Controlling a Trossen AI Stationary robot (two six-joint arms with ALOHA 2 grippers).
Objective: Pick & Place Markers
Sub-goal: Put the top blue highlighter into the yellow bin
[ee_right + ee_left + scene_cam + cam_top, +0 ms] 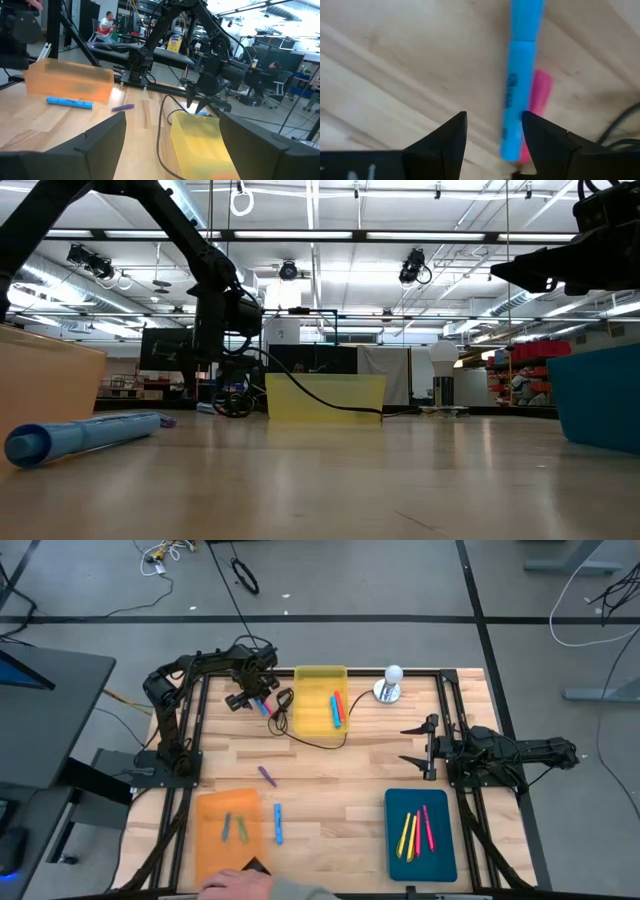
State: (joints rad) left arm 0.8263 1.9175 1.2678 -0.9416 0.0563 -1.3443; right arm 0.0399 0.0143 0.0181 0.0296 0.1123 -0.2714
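Observation:
My left gripper [258, 700] is open, pointing down near the table's far edge, left of the yellow tray [312, 712]. In the left wrist view a blue marker [520, 85] lies between its fingers [493, 116], and a pink marker [540, 92] lies beside it. Other markers lie flat in the yellow tray, the orange tray [212, 840] and the teal tray [440, 840]. A purple marker [266, 775] and a blue marker [278, 823] lie on the table. My right gripper [404, 744] hangs open above the table's right side. My left gripper comes from above with the blue marker's end [512, 140] between its open fingers. One finger [540, 140] stands right against the marker's side. I cannot tell whether it touches. The marker lies flat on the table.
A black cable [300, 735] runs along the yellow tray's left side and near edge. A white ball on a metal base [390, 685] stands right of that tray. A person's hand [240, 885] reaches in at the near edge by the orange tray.

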